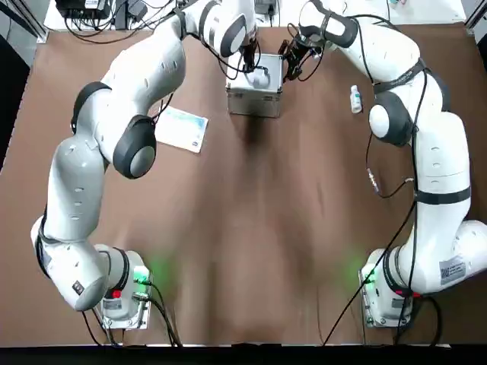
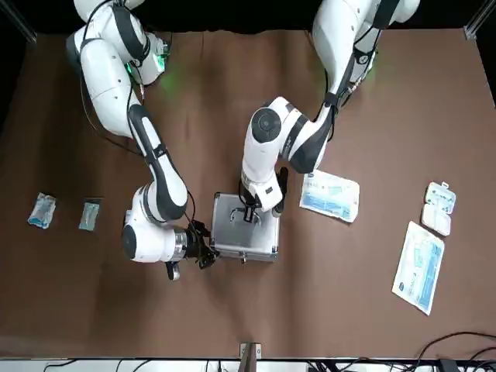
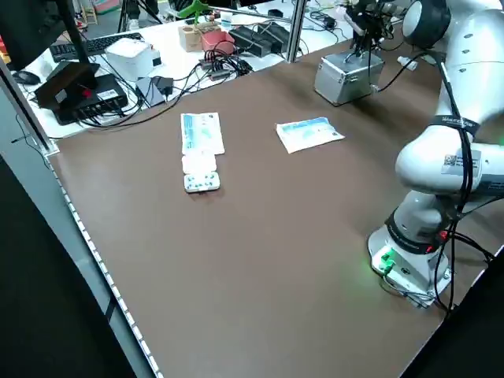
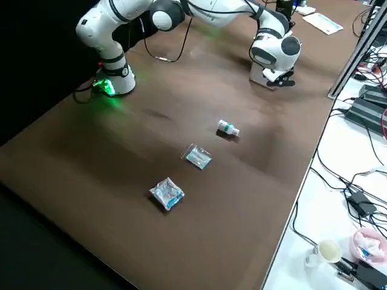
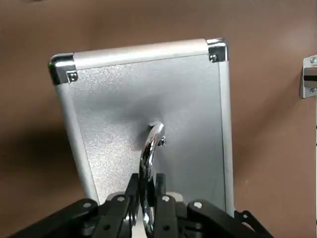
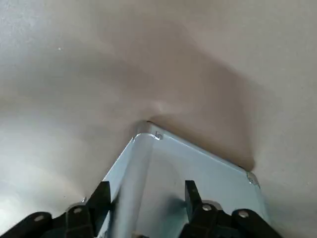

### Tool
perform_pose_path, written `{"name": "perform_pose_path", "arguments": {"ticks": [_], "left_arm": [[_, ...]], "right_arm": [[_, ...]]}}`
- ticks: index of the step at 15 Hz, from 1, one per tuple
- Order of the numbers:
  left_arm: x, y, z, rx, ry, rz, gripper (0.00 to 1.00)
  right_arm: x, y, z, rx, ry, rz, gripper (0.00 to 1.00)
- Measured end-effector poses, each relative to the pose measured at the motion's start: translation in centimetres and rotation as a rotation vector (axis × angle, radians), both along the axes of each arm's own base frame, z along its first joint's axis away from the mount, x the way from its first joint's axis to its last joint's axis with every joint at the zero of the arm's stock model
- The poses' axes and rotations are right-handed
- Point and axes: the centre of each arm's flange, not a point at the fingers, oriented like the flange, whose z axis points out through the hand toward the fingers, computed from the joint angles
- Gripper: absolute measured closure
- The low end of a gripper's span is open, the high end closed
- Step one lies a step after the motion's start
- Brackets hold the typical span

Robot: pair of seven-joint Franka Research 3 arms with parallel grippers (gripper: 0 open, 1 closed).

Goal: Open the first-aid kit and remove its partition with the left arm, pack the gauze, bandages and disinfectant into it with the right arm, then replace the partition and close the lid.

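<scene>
Silver first-aid kit [image 1: 255, 95] shut, upright; disinfectant [image 1: 354, 99] nearby on table

Left hand [image 5: 147, 198] pointing down, fingers pinched together; right hand [image 6: 143, 198] level beside it, fingers spread

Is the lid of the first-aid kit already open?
No, the first-aid kit is closed in the left wrist view, its lid flat, with the left tool gripping the metal handle on top.
</scene>
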Motion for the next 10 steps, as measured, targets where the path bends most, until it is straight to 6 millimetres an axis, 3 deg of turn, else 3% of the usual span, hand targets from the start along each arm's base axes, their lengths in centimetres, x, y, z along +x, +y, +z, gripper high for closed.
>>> {"name": "perform_pose_path", "arguments": {"ticks": [6, 10], "left_arm": [[0.1, 0.0, 0.6, 0.000, -0.008, -0.011, 0.85], [-0.7, -0.1, 2.4, 0.012, 0.011, -0.022, 0.85]], "right_arm": [[0.0, 0.0, 0.0, 0.000, 0.000, 0.000, 0.33], [0.0, 0.0, 0.0, 0.000, 0.000, 0.000, 0.33]]}}
